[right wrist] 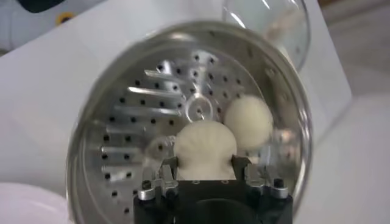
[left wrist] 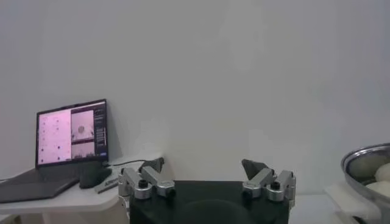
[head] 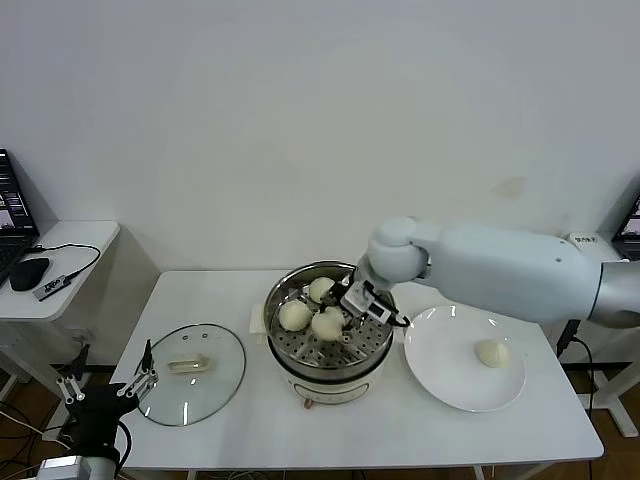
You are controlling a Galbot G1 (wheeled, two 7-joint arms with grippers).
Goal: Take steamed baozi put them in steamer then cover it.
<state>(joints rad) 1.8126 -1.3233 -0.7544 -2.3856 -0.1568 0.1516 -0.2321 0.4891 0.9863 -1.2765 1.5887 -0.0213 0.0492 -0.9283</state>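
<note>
Head view shows our right tool pinching a bun inside the steamer, left tool spread; releasing crookedly could roll it against neighbours.

You are looking at four baozi: three in the one steamer, one on the single plate. One cover is lying on the tabletop.

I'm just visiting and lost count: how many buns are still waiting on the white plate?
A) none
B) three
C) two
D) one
D: a single baozi lies on the white plate; three others are already in the steamer, one of them between the fingers of the right gripper.
</note>
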